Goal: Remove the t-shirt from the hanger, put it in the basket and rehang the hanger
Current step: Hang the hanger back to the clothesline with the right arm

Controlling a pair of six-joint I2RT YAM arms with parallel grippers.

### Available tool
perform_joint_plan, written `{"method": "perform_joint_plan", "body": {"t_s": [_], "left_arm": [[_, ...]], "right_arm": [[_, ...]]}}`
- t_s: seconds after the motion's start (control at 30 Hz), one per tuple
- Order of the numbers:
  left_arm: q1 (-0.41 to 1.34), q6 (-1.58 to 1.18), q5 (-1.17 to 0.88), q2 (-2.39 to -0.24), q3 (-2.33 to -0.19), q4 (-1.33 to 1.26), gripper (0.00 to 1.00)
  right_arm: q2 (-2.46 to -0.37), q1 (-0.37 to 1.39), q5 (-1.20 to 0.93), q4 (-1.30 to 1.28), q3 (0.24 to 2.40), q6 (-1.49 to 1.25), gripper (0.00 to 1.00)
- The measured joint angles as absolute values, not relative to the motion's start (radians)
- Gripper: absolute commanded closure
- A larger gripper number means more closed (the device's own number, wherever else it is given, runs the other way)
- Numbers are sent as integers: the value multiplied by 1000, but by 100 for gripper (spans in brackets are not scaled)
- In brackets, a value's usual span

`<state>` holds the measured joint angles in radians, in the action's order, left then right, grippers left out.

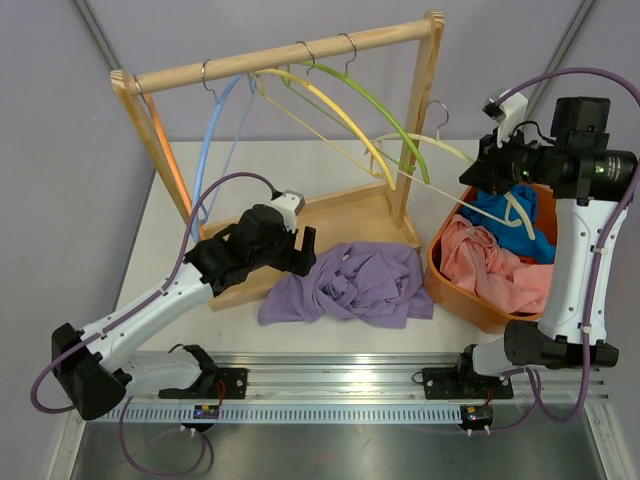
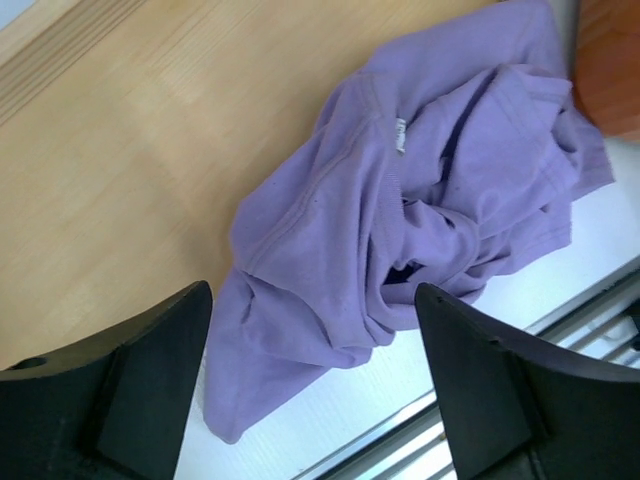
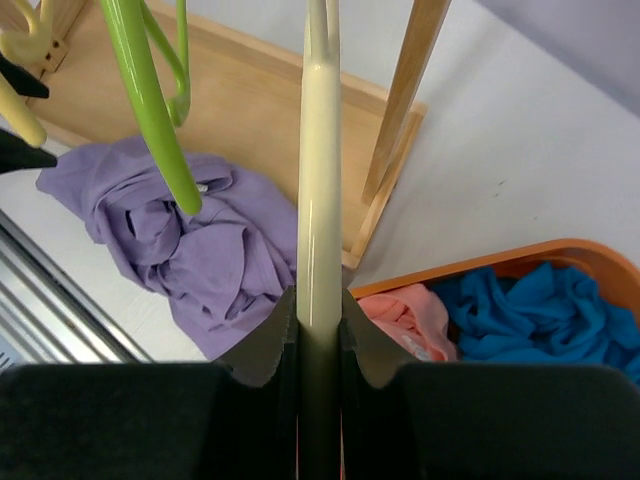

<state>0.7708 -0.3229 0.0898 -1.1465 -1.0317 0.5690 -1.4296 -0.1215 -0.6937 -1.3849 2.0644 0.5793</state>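
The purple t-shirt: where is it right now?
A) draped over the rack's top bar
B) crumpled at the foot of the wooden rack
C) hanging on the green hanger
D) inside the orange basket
B: the purple t-shirt lies crumpled partly on the base of the wooden rack, beside the orange basket, on no hanger.

1. The top view looks down from above and behind both arm bases, far enough to take in the table (image 1: 300, 165), wooden rack (image 1: 280, 55) and orange basket (image 1: 440, 290)
2. The left wrist view looks steeply down between its own fingers (image 2: 150, 390), close over the purple t-shirt (image 2: 400, 200)
3. The right wrist view runs close along the cream hanger (image 3: 318, 200), facing down at the rack
4. All three share the t-shirt and part of the rack
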Motion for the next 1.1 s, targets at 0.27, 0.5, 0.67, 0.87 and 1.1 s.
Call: {"method": "perform_joint_plan", "body": {"t_s": [0.27, 0.5, 0.67, 0.87, 1.1], "left_arm": [[770, -288, -40, -1077, -1032, 532, 1], [770, -278, -102, -1026, -1024, 521, 1], [770, -278, -110, -1002, -1017, 521, 1], [770, -278, -110, -974, -987, 521, 1], [770, -278, -114, -974, -986, 521, 1]], "right_arm": [[-1567, -76, -686, -1379, 2322, 540, 100], [-1676, 90, -591, -1312, 2495, 411, 100], [-1742, 134, -508, -1247, 2578, 336, 100], [-1758, 142, -471, -1222, 2595, 289, 100], [-1776, 145, -455, -1129, 2613, 223, 100]]}}
